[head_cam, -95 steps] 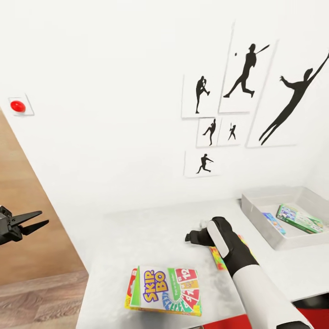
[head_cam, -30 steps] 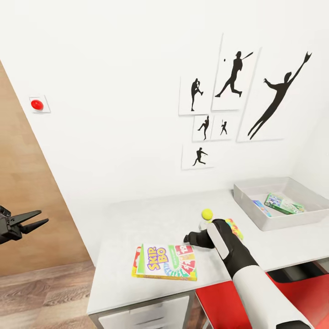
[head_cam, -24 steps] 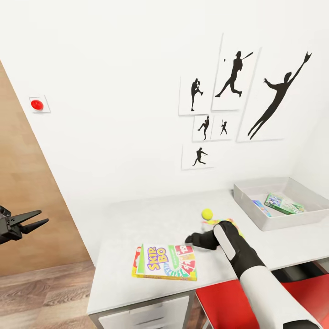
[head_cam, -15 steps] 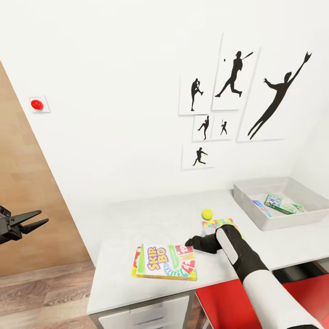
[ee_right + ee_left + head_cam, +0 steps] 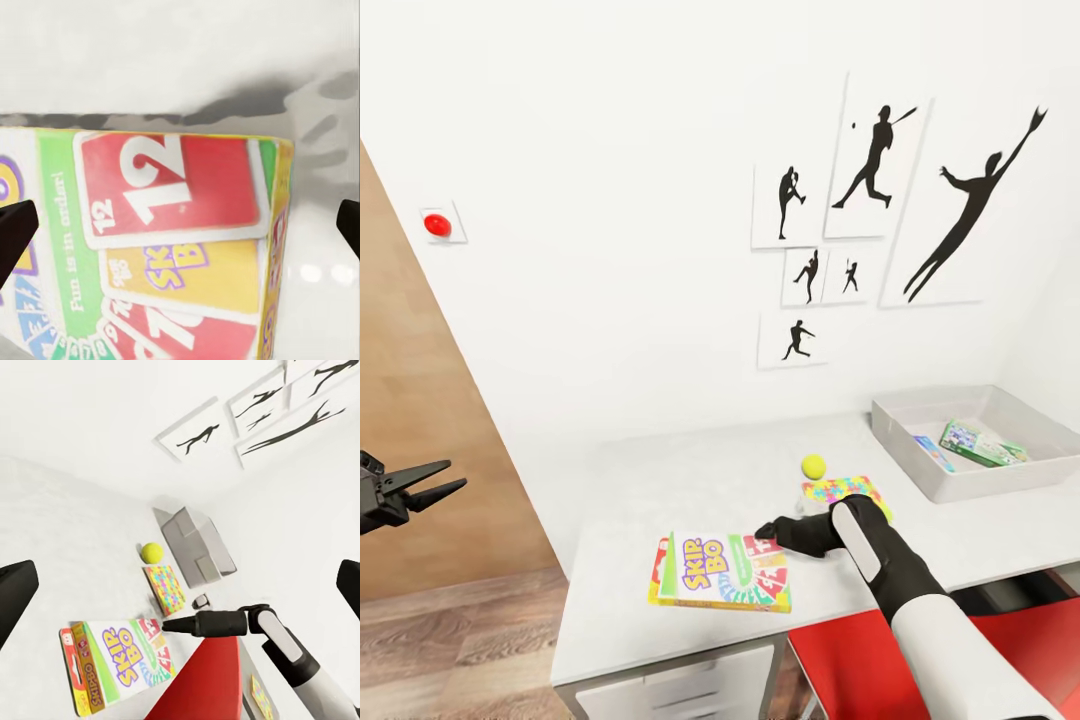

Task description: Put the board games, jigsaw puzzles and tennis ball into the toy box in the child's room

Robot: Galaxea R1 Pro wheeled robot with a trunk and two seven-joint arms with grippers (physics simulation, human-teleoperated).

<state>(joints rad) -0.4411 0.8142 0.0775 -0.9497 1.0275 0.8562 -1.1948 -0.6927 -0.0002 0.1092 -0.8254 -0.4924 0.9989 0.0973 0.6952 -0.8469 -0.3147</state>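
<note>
Fingers of the right gripper are spread wide just over the right end of the Skip-Bo board game, which lies flat near the front of the light grey table; the left gripper hangs open off to the side above the wood floor. Beyond the game lie a jigsaw puzzle and the tennis ball just beside it. Farther right, the grey toy box holds a green game box and a smaller blue one.
</note>
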